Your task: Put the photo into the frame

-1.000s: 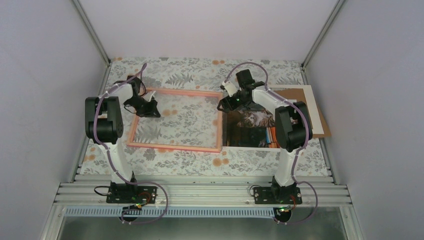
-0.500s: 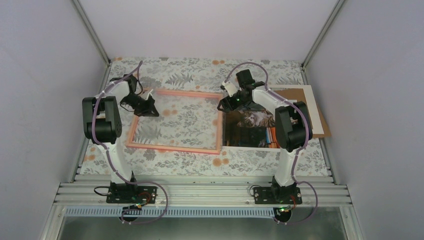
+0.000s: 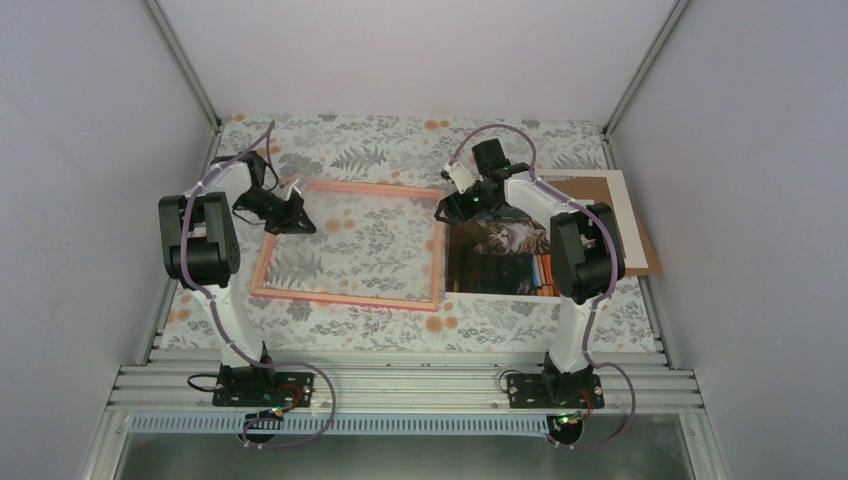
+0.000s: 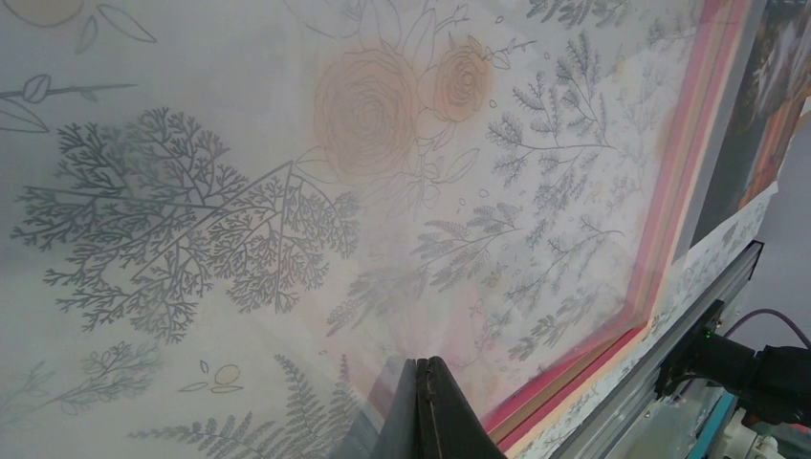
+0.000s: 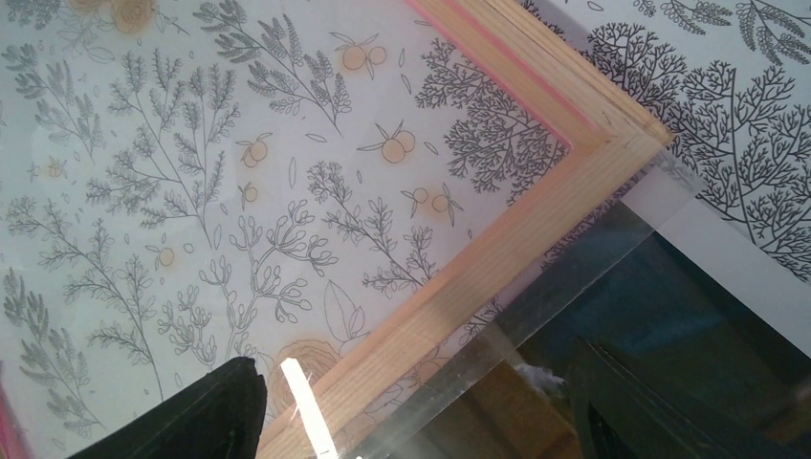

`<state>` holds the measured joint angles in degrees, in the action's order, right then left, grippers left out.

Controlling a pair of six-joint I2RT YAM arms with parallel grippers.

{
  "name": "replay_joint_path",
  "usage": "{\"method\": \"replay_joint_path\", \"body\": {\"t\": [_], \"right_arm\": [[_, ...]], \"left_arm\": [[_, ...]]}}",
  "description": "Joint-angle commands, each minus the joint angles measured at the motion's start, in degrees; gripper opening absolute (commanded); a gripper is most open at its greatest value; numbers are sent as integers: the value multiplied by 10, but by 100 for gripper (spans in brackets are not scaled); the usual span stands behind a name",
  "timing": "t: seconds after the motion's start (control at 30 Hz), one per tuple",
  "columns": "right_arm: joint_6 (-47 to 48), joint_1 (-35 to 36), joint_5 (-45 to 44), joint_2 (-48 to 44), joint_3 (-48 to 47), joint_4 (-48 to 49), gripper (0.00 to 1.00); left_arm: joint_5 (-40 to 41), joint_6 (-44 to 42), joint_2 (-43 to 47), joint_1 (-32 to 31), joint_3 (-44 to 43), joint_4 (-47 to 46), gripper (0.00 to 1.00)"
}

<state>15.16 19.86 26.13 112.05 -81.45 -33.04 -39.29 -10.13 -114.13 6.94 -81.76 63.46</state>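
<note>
The frame [image 3: 340,297] lies flat mid-table, pink-edged, with the floral cloth showing through its clear pane. My left gripper [image 3: 300,222] is shut over the frame's far left part. In the left wrist view its fingertips [image 4: 430,368] meet just above the pane with nothing visible between them, and the pink rim [image 4: 660,239] runs to the right. The photo [image 3: 500,255], a cat on a dark ground, lies against the frame's right side. My right gripper [image 3: 445,212] stands open astride the frame's right edge [image 5: 516,239] near its far corner. There a clear pane edge [image 5: 574,277] juts over the photo [image 5: 689,316].
A brown backing board [image 3: 645,250] with a white sheet [image 3: 610,205] on it lies at the far right, partly under the right arm. Grey walls close in the table on three sides. An aluminium rail [image 3: 400,385] runs along the near edge.
The left arm has swung a little left and its gripper has shifted slightly toward the frame's far left corner, still shut. The frame has shifted slightly left and toward the near edge. The right arm and photo have not moved.
</note>
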Motion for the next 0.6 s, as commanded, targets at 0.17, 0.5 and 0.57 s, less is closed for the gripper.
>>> {"method": "replay_joint_path", "body": {"t": [0.17,0.5,0.57], "right_arm": [[11,4,-37,-6,-24,-4,78],[33,-6,-30,-18,-56,-19,76],[26,-8,-25,-10,-61,-23,75]], "left_arm": [[-12,-21,-21,9,-3,26,2],[-79,-35,-28,16,-24,51,2],[-133,-50,-32,22,-31,69,2]]}}
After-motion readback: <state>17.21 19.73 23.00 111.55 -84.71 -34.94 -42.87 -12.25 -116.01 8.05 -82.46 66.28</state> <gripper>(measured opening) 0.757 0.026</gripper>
